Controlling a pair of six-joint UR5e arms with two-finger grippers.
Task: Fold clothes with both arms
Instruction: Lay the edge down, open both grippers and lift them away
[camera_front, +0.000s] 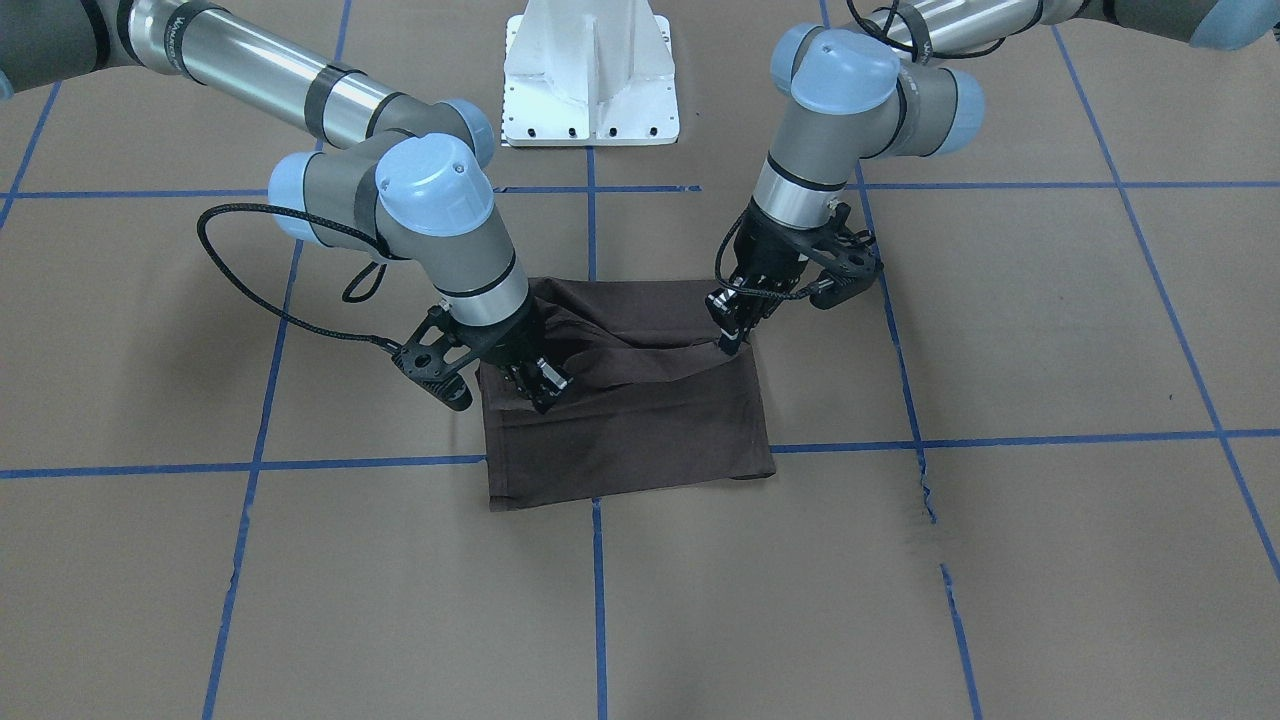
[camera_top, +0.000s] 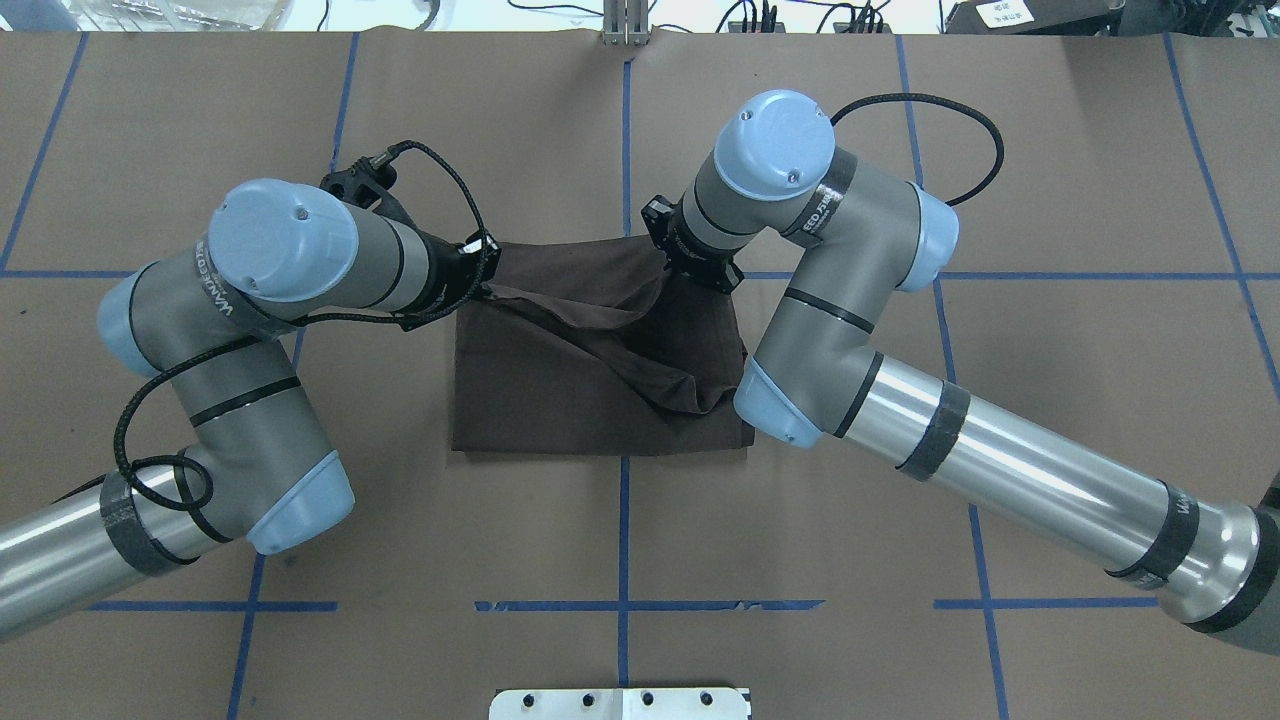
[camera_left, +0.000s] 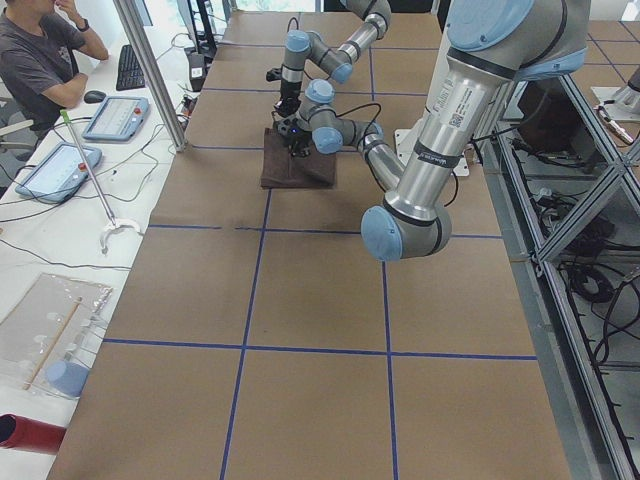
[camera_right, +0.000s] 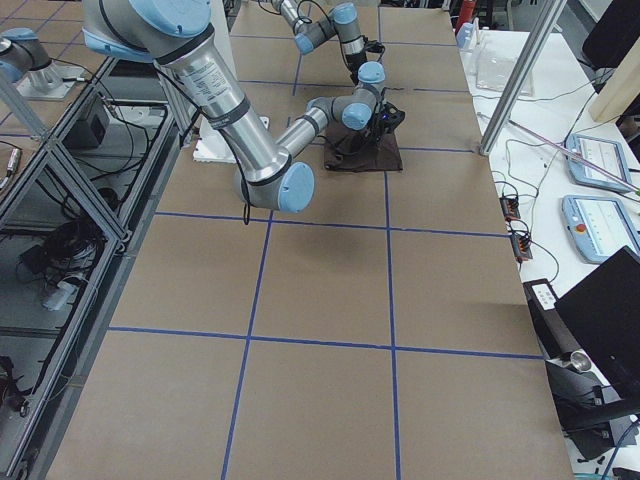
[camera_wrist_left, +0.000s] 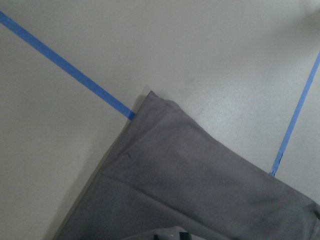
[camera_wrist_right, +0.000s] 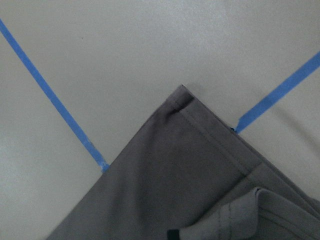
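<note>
The brown paper-covered surface (camera_front: 1050, 330) was marked into large squares by blue tape lines (camera_front: 598, 600). The white pedestal base (camera_front: 590, 80) stood at its robot-side edge.

Both arms reached in over the middle. In the front-facing view the left arm (camera_front: 870, 90) came down from the upper right and the right arm (camera_front: 430, 200) from the upper left. Their wrists tilted towards each other above the cloth.

The dark brown T-shirt (camera_front: 640, 430) lay at the centre of the surface as a rough rectangle. It sat across the crossing of two tape lines, and its lower layer was flat on the paper. An upper layer was lifted off it, running as a wrinkled, sagging ridge from one arm to the other.

The left fingers (camera_front: 728, 338) were pressed together on one end of that raised layer, pinching the fabric. The right fingers (camera_front: 548, 386) pinched the other end in the same way, slightly further from the robot. From overhead, the right wrist left its own fingers in view.

Each wrist camera looked down on a flat corner of the T-shirt lying against tape. A stitched hem showed in the right wrist view.
</note>
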